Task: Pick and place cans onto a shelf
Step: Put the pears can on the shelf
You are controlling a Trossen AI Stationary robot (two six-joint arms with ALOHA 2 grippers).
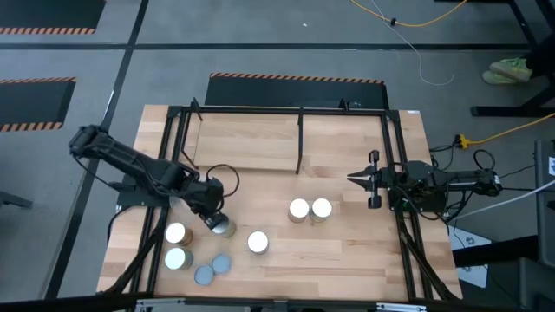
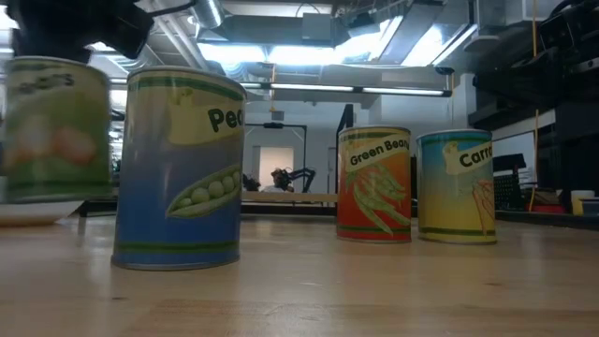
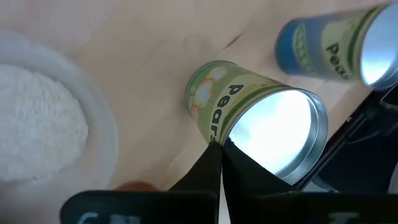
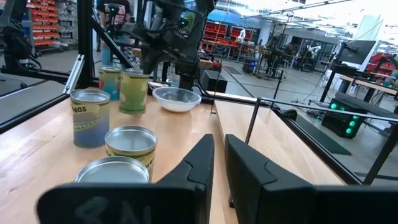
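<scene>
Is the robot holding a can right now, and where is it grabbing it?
Yes. The left gripper pinches the rim of the green pears can. The right gripper holds nothing.

The light wooden table (image 1: pixel 347 251) shows pale grain. The thin black metal-framed shelf (image 1: pixel 251 143) carries a light wood board. The blue cylindrical tin (image 2: pixel 178 168) bears green peas on a cream band; the orange tin (image 2: pixel 373 184) shows green beans; the yellow tin (image 2: pixel 457 187) has a teal top band. The green pear-labelled tin (image 3: pixel 249 109) has a shiny silver top. The pale round dish (image 4: pixel 176 98) is whitish.
</scene>
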